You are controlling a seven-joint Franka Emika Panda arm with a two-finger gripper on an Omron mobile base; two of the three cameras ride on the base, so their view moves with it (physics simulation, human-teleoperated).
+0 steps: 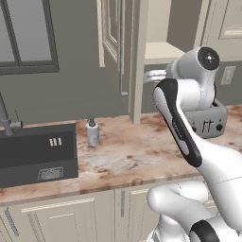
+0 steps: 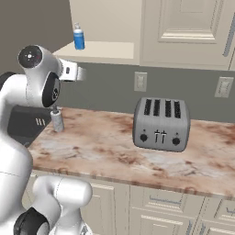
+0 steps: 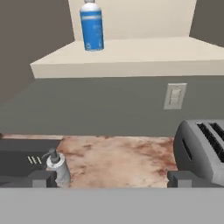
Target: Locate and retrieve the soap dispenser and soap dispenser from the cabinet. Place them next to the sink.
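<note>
While the grey soap dispenser (image 1: 92,133) stood beside the sink (image 1: 38,153), the blue soap dispenser (image 3: 92,26) remained on the cabinet (image 3: 131,61) shelf's left side; gripper (image 3: 113,178) fingers were apart, empty.

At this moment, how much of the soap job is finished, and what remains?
About half looks done. The grey soap bottle already stands on the counter beside the sink. The cabinet door is open, and the blue soap bottle is still upright on the shelf. The gripper is open and empty, pointing toward the wall below that shelf. Left: grasp the blue bottle and set it beside the sink too.
</note>
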